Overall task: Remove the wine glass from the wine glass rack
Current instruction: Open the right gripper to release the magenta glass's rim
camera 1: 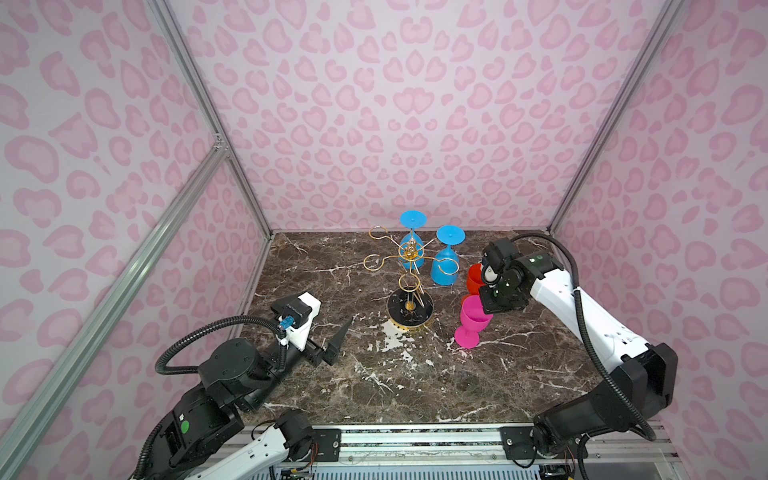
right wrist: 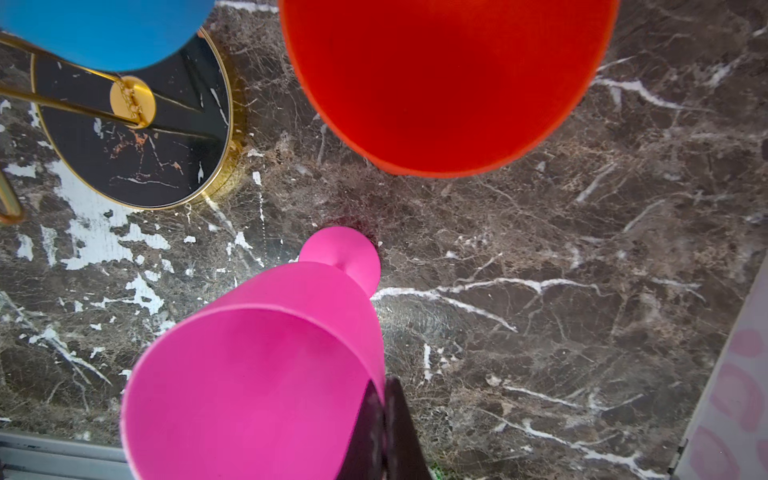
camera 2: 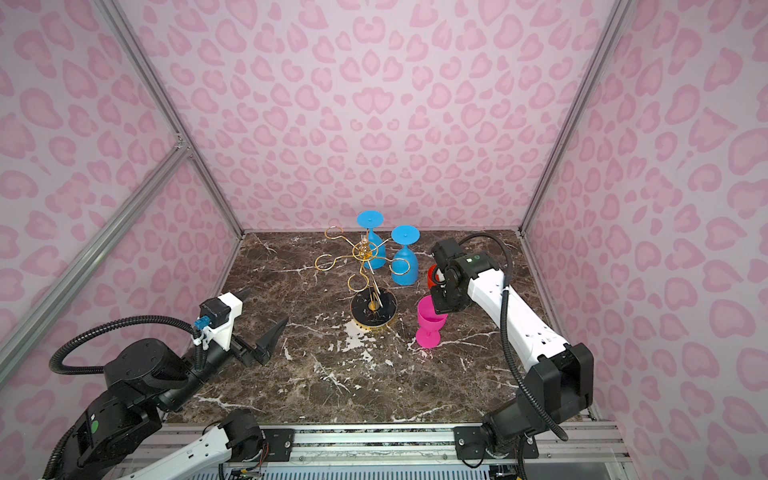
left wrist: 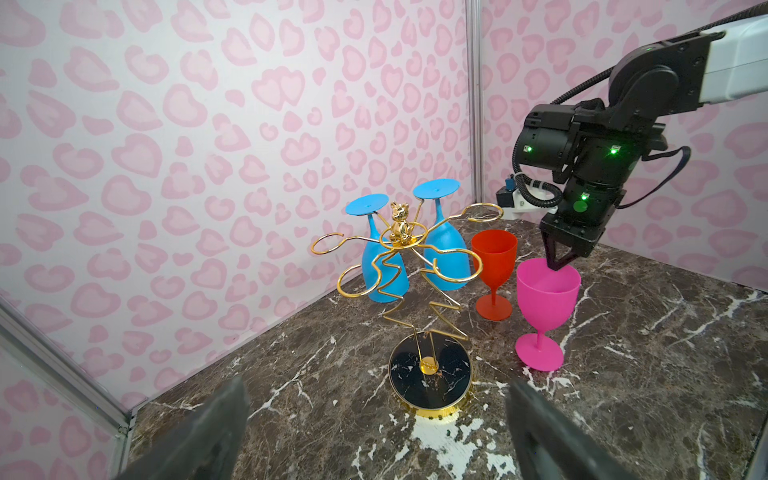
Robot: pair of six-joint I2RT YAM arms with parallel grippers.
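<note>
Wine glass rack (camera 1: pixel 400 309), centre, has the left gripper (camera 2: pixel 268 306) idle to its left, fingers apart. Right of it, the right gripper (left wrist: pixel 557 262) pinches the rim of the pink wine glass (camera 1: pixel 473 320); a crooked release could topple it.

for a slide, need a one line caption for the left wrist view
Right pincer pinches the pink glass rim beside the gold rack.

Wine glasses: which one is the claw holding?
The pink glass: the right claw pinches its rim. The red glass stands alone, and both blue glasses hang upside down on the rack.
</note>
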